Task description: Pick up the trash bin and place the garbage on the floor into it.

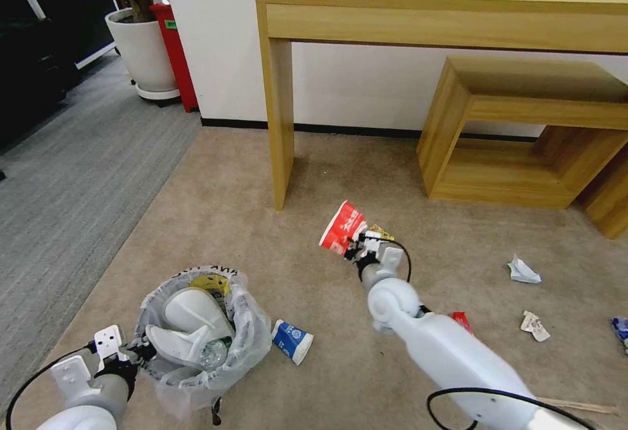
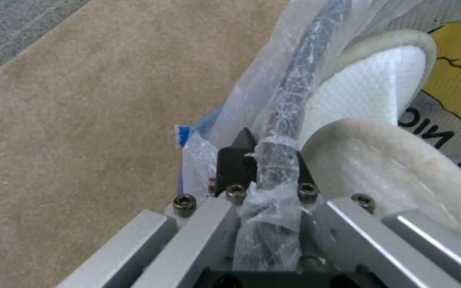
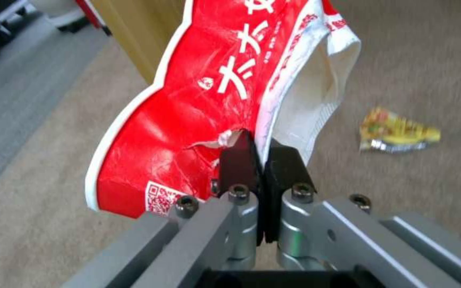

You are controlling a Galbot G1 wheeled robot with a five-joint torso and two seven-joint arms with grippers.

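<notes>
The trash bin [image 1: 196,338] is held at its bagged rim by the left gripper [image 2: 265,160], jaws clenched; two white slippers [image 1: 186,325] are seen inside. A crushed red-white cup [image 3: 198,108], printed with white characters and a QR code, is pinched in the right gripper [image 3: 262,160] above the carpet [image 1: 248,207].

Left arm low at 7 o'clock, its tool [image 1: 134,355] clamped with fingers [image 2: 234,164] closed on the trash bin [image 1: 196,325] rim. Right arm extends from 5 o'clock toward centre, its tool [image 1: 356,247] pinching the crushed red-white cup [image 1: 341,226], fingers [image 3: 238,160] closed tight.
</notes>
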